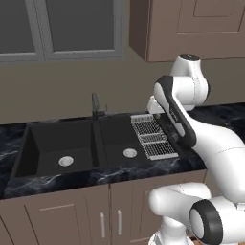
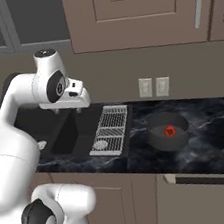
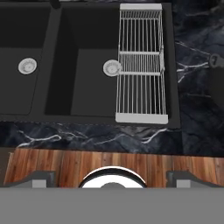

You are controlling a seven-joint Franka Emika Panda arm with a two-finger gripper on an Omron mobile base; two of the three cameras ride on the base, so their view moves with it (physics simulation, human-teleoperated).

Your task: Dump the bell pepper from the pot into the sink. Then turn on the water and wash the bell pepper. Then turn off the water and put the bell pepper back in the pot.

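Sitting inside the pot (image 2: 168, 132), the bell pepper (image 2: 170, 131) shows as a small red rounded spot near the middle of the pot's floor; it is too small to tell which way its stem points or where its long axis lies. The pot rests upright on the dark marbled counter (image 2: 213, 135), to the right of the sink (image 1: 57, 143) and apart from it.

The sink's long axis runs left to right along the counter, its two basins split by a centre divider, each with a round silver drain. A silver wire rack (image 3: 141, 65) lies across the right end of the right basin, its long side running from the near rim to the far rim. A dark faucet (image 1: 95, 105) stands upright behind the divider.

The gripper (image 2: 68, 109) hangs above the sink area, well to the left of the pot, touching nothing. Its fingertips (image 3: 39, 178) sit at opposite sides of the hand view, spread wide with nothing between them.
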